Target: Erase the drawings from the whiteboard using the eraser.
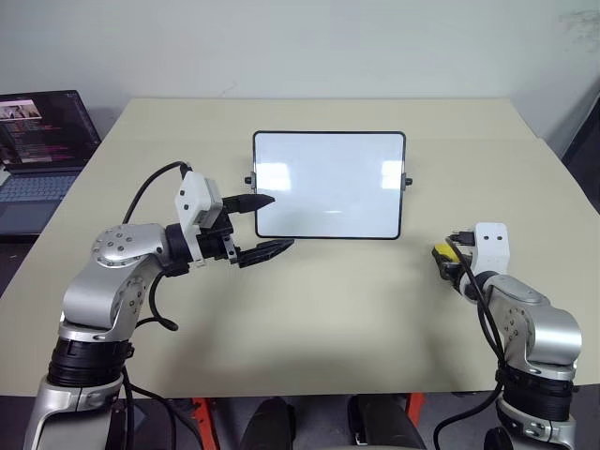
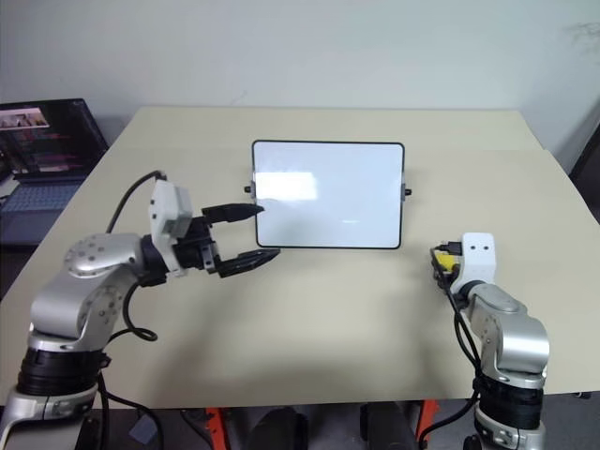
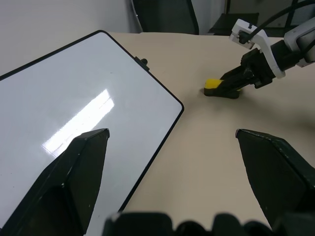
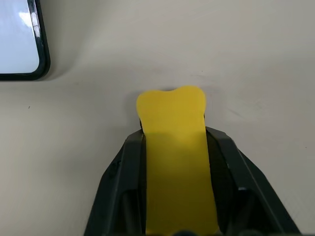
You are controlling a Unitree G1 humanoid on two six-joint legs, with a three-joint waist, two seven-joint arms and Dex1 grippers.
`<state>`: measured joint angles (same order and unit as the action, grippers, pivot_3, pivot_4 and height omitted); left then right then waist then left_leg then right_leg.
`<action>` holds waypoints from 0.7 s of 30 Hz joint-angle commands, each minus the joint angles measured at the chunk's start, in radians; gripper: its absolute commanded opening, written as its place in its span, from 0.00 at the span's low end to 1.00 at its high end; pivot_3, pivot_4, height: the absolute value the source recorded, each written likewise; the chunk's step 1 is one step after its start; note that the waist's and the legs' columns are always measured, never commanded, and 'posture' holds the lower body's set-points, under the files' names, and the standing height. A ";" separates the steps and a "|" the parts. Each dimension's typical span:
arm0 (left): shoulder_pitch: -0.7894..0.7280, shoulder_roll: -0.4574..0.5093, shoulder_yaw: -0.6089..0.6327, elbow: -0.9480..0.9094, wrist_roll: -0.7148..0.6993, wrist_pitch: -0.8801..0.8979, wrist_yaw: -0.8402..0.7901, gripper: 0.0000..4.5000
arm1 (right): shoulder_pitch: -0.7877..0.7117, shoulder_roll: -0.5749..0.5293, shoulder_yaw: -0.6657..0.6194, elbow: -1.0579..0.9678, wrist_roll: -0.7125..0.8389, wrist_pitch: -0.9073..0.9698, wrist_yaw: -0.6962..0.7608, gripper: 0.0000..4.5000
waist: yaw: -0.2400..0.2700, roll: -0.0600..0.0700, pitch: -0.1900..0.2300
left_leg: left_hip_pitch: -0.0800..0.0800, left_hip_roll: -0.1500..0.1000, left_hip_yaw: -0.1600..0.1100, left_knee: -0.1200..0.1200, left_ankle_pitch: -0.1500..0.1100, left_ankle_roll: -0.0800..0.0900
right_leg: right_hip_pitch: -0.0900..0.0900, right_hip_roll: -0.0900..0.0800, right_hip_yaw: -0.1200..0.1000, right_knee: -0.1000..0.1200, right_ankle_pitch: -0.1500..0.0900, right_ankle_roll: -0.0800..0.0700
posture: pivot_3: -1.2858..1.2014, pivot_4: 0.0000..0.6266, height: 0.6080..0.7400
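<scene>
Eraser (image 4: 173,147) sat between right gripper (image 1: 448,255) jaws, clasped, near desk (image 1: 328,309) right edge; left gripper (image 1: 262,225) jaws spread by whiteboard (image 1: 328,183).

Head pair high over table (image 1: 309,309); wrist cameras low, close.

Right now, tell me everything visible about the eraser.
The eraser is a small yellow oblong block with a dark underside, its free end slightly notched like a bone. It lies flat on the beige table, to the right of the whiteboard and apart from it. It sits between the two black fingers of the right gripper, which flank its long sides closely; whether they are squeezing it cannot be told.
</scene>
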<state>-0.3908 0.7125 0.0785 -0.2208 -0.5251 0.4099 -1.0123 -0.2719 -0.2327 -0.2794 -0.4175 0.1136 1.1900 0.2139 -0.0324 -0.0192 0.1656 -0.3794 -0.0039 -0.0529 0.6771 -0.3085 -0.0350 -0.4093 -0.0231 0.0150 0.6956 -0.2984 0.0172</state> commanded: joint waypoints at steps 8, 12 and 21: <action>0.026 0.014 0.041 -0.050 -0.019 0.006 0.012 1.00 | -0.046 0.006 -0.065 -0.096 0.060 0.085 -0.031 0.88 | 0.000 0.000 0.000 | 0.000 0.000 0.000 0.000 0.000 0.000 | 0.000 0.000 0.000 0.000 0.000 0.000 | 0.52 0.24 1.00; 0.071 0.018 0.064 -0.078 -0.038 0.022 0.019 1.00 | -0.059 0.030 -0.117 -0.192 0.071 0.150 -0.057 0.88 | 0.000 0.000 0.000 | 0.000 0.000 0.000 0.000 0.000 0.000 | 0.000 0.000 0.000 0.000 0.000 0.000 | 0.52 0.24 1.00; 0.377 -0.122 0.157 -0.291 -0.103 0.070 0.244 1.00 | 0.153 0.095 -0.197 -0.414 0.067 0.018 -0.075 0.88 | 0.002 0.000 -0.001 | 0.000 0.001 -0.001 -0.001 0.000 0.000 | 0.001 -0.001 0.000 -0.003 0.000 0.000 | 0.52 0.24 1.00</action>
<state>-0.0478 0.6109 0.2034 -0.4440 -0.6128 0.4850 -0.8198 -0.1640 -0.1359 -0.4677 -0.7725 0.1795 1.2887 0.1305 -0.0304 -0.0190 0.1650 -0.3799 -0.0032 -0.0535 0.6763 -0.3087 -0.0350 -0.4083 -0.0239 0.0151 0.6921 -0.2984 0.0177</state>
